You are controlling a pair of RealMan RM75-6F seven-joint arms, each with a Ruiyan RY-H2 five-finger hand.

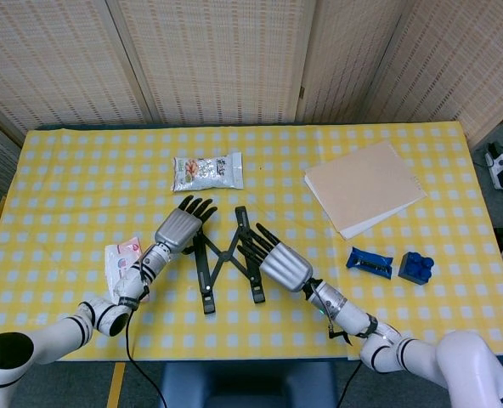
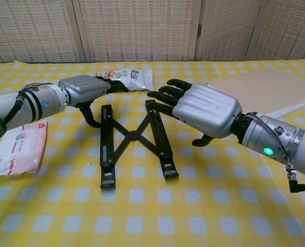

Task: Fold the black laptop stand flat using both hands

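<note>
Chest view | left hand (image 2: 88,88), right hand (image 2: 201,110) spread, flanking stand (image 2: 134,141)

"Where's the head camera looking from?"

"High up, tilted steeply down. It takes in the whole surface (image 1: 404,119) and the screens behind, from fairly far off."

"And the chest one?"

"Lower, but well above the surface (image 2: 152,221), angled down across it toward the same screens. Much closer; the far corners fall outside it."

"What do they share?"

"The middle: the stand (image 1: 226,257) (image 2: 133,144), the left robot hand (image 1: 182,228) (image 2: 88,91), the right robot hand (image 1: 275,260) (image 2: 201,109), the snack bag (image 1: 206,171) (image 2: 125,78) and the pink packet (image 1: 122,262) (image 2: 18,147)."
</note>
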